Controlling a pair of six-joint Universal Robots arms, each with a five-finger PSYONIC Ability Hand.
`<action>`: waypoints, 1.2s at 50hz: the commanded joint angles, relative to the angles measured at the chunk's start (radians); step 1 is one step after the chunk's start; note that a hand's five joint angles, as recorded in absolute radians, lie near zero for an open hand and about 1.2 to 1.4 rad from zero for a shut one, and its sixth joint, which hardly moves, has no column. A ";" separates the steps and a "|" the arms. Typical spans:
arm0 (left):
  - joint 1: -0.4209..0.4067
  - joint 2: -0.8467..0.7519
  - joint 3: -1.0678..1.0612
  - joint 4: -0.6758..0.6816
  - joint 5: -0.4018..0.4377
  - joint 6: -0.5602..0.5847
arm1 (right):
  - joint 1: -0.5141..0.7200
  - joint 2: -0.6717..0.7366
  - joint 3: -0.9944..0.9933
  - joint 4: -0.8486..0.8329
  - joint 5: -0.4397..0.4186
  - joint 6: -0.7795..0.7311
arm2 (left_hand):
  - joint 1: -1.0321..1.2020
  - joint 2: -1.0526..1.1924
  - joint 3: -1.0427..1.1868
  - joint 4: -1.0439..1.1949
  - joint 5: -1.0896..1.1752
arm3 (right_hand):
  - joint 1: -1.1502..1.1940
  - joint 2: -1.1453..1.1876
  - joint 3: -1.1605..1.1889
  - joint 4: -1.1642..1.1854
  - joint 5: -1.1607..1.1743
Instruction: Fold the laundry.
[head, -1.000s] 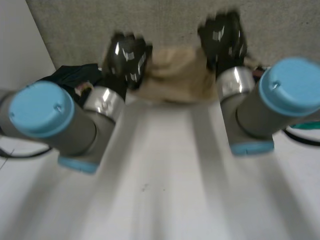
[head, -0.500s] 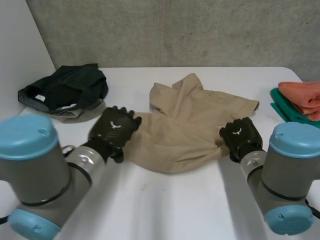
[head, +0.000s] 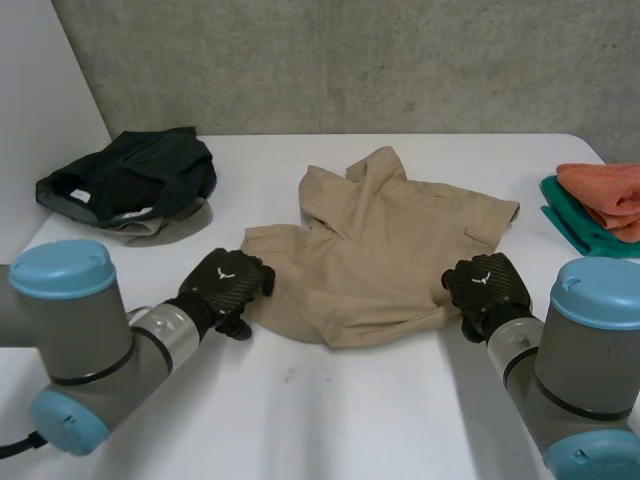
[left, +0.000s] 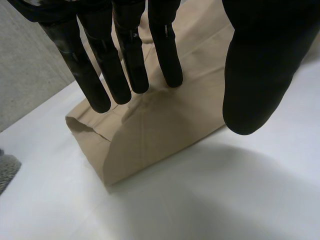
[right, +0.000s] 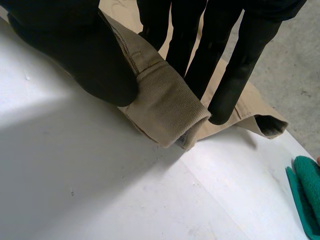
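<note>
White table (head: 330, 420), top smooth and matte, far edge rounded at the right corner — set before a grey concrete wall (head: 350, 60), mottled and pitted. A plain white panel (head: 40, 90) adjoins the wall at left. Lighting even, diffuse.

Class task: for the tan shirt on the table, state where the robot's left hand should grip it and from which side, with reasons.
Grip the tan shirt at its near left edge, beneath the straight fingers of the left hand, probably coming from the bare table side so the thumb slides under. That edge lies flat and doubled, and the right hand pinches the opposite near edge.
</note>
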 joint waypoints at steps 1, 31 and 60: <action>-0.008 -0.104 0.093 0.017 -0.005 0.003 | -0.001 0.000 0.000 0.000 0.000 0.000 | 0.104 0.103 0.103 0.101 0.102 | 0.282 0.229 0.205 0.200 0.213; -0.056 0.596 0.154 -0.228 -0.200 0.015 | 0.004 -0.307 -0.510 0.498 0.046 -0.203 | 0.752 0.752 0.751 0.750 0.751 | 0.282 0.229 0.205 0.200 0.213; -0.084 -0.041 0.736 0.050 -0.238 0.121 | 0.005 0.160 -0.880 0.084 0.039 -0.226 | 0.752 0.752 0.751 0.750 0.751 | 0.282 0.229 0.205 0.200 0.213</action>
